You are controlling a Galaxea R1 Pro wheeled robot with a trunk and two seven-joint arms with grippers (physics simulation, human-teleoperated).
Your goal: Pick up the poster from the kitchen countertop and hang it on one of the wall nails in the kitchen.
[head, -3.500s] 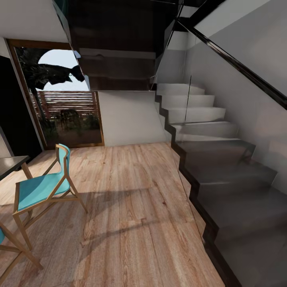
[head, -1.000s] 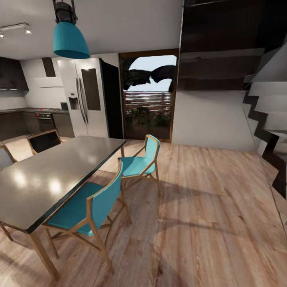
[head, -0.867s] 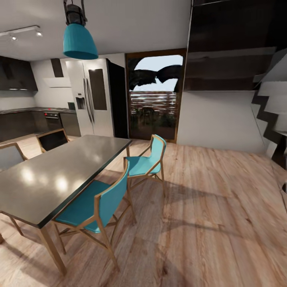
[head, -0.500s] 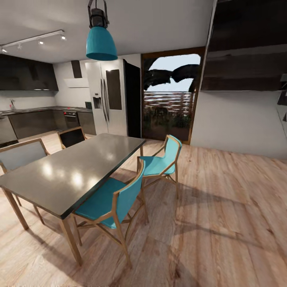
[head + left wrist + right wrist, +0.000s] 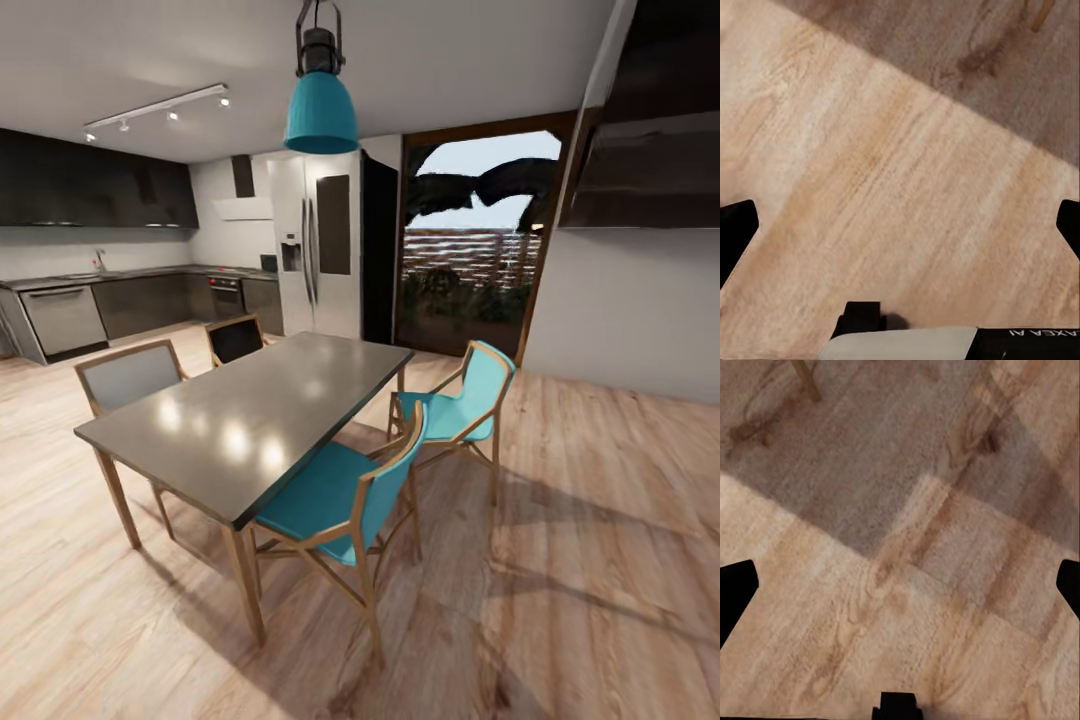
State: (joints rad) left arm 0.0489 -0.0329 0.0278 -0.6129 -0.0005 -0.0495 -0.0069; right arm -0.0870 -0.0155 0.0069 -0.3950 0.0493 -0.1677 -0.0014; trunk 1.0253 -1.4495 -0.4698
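The robot looks into a big room with a wooden floor. In the middle stands a grey dining table with blue chairs beside it and a blue lamp hanging above. Far back is the kitchen, where the kitchen countertop runs along the wall, with a tap on it and a tall silver fridge at its end. The poster is too far off to make out, and the wall nails are too tiny to see from here. The left gripper points down at the floor, and its two dark fingers sit far apart at the picture's edges with nothing but bare boards between them. The right gripper is just the same, jaws wide apart over the floor, with a thin chair leg well ahead of its fingers.
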